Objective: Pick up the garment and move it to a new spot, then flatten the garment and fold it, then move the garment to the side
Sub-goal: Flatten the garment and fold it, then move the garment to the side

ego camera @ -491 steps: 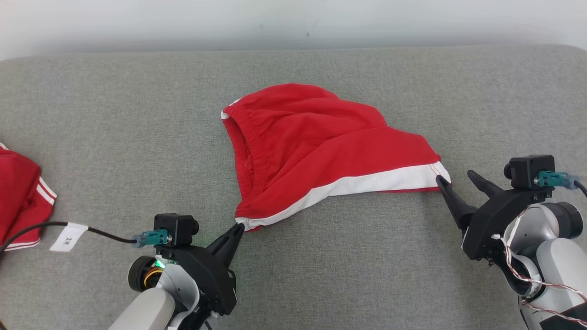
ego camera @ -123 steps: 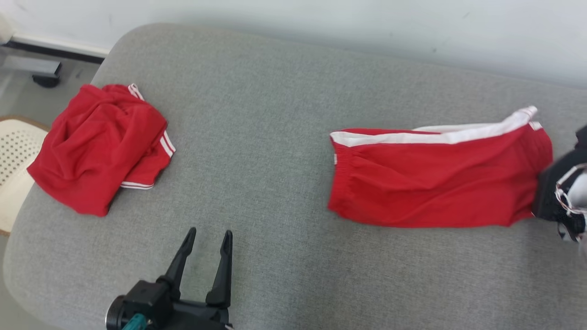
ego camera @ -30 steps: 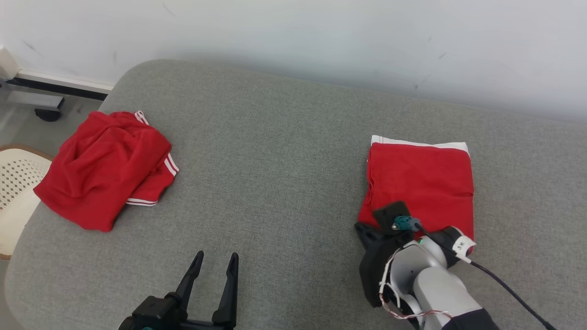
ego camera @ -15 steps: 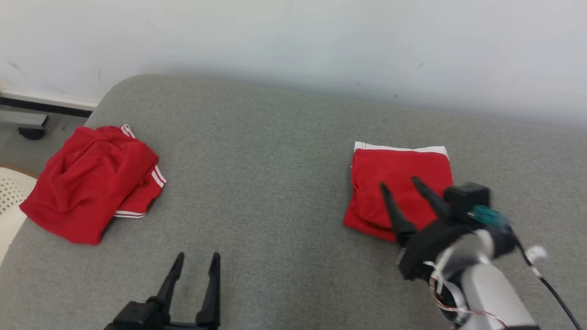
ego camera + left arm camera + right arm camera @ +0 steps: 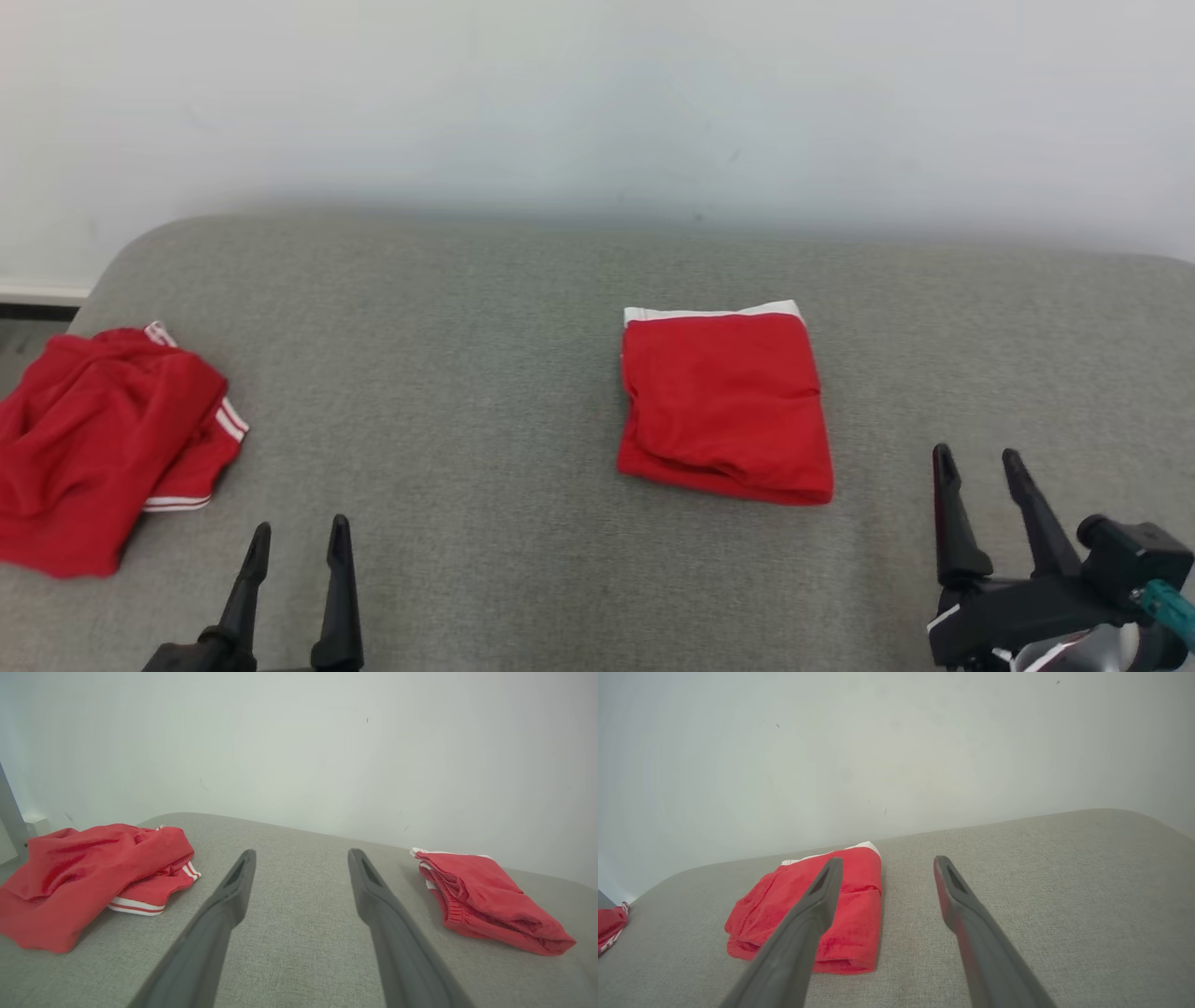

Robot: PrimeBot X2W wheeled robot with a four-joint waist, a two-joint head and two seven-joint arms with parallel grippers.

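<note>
The garment is a pair of red shorts with a white stripe, folded into a small rectangle in the middle of the grey cushion. It also lies at the right in the left wrist view and left of centre in the right wrist view. My right gripper stands open at the lower right, to the right of the garment and apart from it, with nothing between its fingers. My left gripper stands open at the lower left, empty, well away from the garment.
A second pair of red shorts lies crumpled at the cushion's left end, also visible in the left wrist view. A pale wall rises behind the cushion. The cushion's rounded left corner drops off near those shorts.
My right gripper has let go of the folded garment, opened, and drawn back to the lower right. The camera has swung right, so the whole picture has shifted left. The left gripper stays open.
</note>
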